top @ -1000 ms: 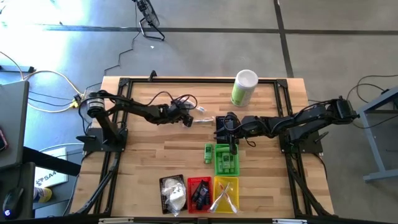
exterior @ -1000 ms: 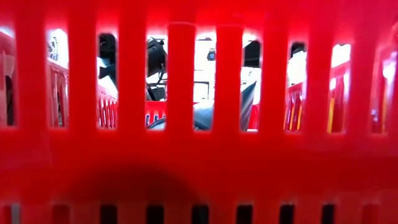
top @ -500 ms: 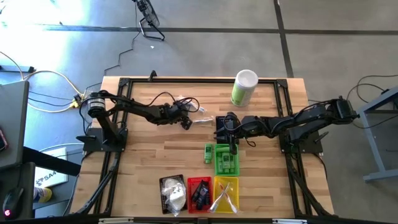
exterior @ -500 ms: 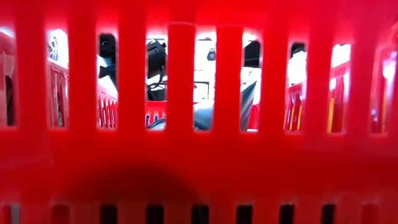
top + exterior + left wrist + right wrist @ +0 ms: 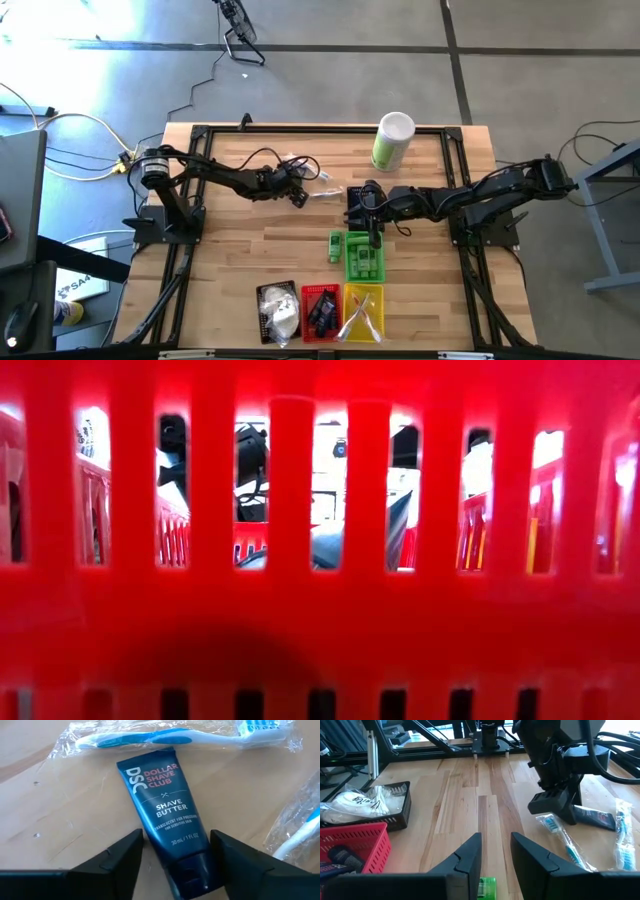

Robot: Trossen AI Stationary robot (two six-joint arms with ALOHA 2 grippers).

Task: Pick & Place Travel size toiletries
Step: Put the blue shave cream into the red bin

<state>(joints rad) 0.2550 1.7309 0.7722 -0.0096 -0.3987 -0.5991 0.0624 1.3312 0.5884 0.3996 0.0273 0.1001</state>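
Observation:
A dark blue tube [image 5: 167, 815] lies flat on the table, between a clear-wrapped toothbrush [image 5: 175, 737] and a second one [image 5: 300, 832]. My left gripper [image 5: 176, 851] is open and slants down over the tube's cap end [image 5: 192, 872], one finger on each side; in the high view it [image 5: 303, 193] is left of the table's middle. My right gripper [image 5: 496, 851] hangs with a narrow gap and nothing between its fingers, above the green basket [image 5: 364, 257]. A small green bottle [image 5: 335, 246] lies beside that basket. My left gripper has its fingers [image 5: 125, 857] standing close on either side of the tube's cap end, across the tube. Whether they touch it I cannot tell. The tube lies flat on the table.
A tall green-and-white canister [image 5: 392, 140] stands at the far side. Black [image 5: 278, 312], red [image 5: 320, 312] and yellow [image 5: 362, 312] baskets line the near edge, with items in them. The red basket's slotted wall [image 5: 320, 620] fills the low view.
My left gripper has stayed over the tube and rolled a little about its own axis. Nothing on the table has shifted.

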